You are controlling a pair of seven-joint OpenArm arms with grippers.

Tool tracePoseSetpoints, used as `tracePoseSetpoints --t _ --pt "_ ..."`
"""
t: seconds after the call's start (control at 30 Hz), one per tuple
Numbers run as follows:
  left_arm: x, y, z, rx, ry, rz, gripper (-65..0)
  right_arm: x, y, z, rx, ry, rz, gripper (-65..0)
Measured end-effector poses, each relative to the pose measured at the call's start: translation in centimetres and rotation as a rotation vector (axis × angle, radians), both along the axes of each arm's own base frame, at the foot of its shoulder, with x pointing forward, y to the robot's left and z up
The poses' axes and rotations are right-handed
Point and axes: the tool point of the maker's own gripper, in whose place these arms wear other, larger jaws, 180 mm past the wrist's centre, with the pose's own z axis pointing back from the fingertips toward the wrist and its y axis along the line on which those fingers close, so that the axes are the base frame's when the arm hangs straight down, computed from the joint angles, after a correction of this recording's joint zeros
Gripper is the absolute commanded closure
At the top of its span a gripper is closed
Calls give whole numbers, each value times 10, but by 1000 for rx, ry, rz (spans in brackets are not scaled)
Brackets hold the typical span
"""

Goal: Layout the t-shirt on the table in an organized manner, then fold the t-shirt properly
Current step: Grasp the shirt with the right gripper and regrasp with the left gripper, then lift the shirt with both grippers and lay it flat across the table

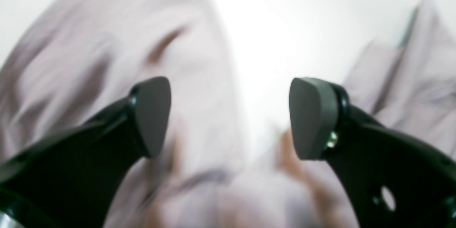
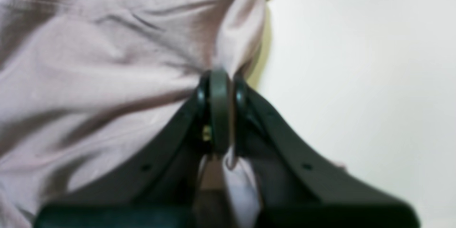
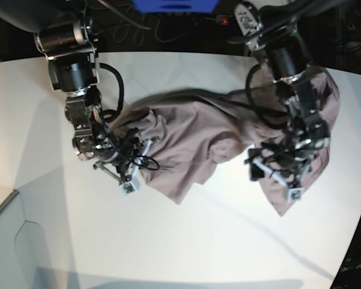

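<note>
The t-shirt (image 3: 198,135) lies crumpled across the far-middle of the white surface (image 3: 186,241), stretched in a rumpled band between the two arms, with folds bunched near its centre and a flap hanging toward the near side. This looks like the laying-out step: the cloth is not yet flat, and no sleeve or neckline can be made out clearly.

The right hand (image 2: 221,114), on the left of the scene, is closed tight on a pinch of fabric at the shirt's edge, a tongue of cloth showing between its pads. The left hand (image 1: 229,117), on the right of the scene, is spread wide with nothing between its pads (image 1: 153,114), hovering just above the shirt, with bare surface showing in the gap.

The next move likely calls for the left hand to come down on an edge or corner, close on it, and then for both arms to draw apart and pull the cloth flat.

No containers are in view.
</note>
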Motion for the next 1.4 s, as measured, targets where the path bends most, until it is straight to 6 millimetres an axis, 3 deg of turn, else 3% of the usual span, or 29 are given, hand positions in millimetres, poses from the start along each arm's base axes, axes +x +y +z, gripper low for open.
tracePoseSetpoints --t 0.13,0.3,0.5,0.63,0.83,0.9,1.07,1.1,1.13,1.17,1.23,1.33,1.4 --pt "14 -23 -26 -18 52 37 -499 -15 -9 2 -26 -16 10 0" --pt "8 -7 -49 -5 91 160 -499 -25 -23 8 -79 -30 24 0" --pt "21 4 -23 18 34 177 -499 -24 -31 8 -98 -22 20 0" --pt "14 -16 -53 -15 116 139 -499 -29 -35 5 -105 -16 17 0" --pt "22 -14 -56 -24 72 162 -493 -31 -34 5 -100 -16 17 0" --pt "21 -12 -59 -19 78 177 -438 -32 -34 4 -98 -15 17 0" --pt "18 4 -61 -9 91 206 0 -29 -34 13 -113 -40 25 0" --pt "18 6 -60 -3 89 209 0 -28 -32 20 -114 -63 29 0" --pt "16 5 -58 -6 105 209 -3 39 -78 119 -53 -657 -377 0" --pt "14 5 -56 -2 124 208 -18 -22 -30 42 -90 -133 17 0" --pt "13 8 -41 -17 123 228 0 -14 -38 70 -90 -209 -14 0" --pt "26 25 11 -55 5 278 0 2 -52 112 -88 -331 -57 0" --pt "36 43 53 -60 -93 325 0 6 -64 127 -92 -369 -93 0"
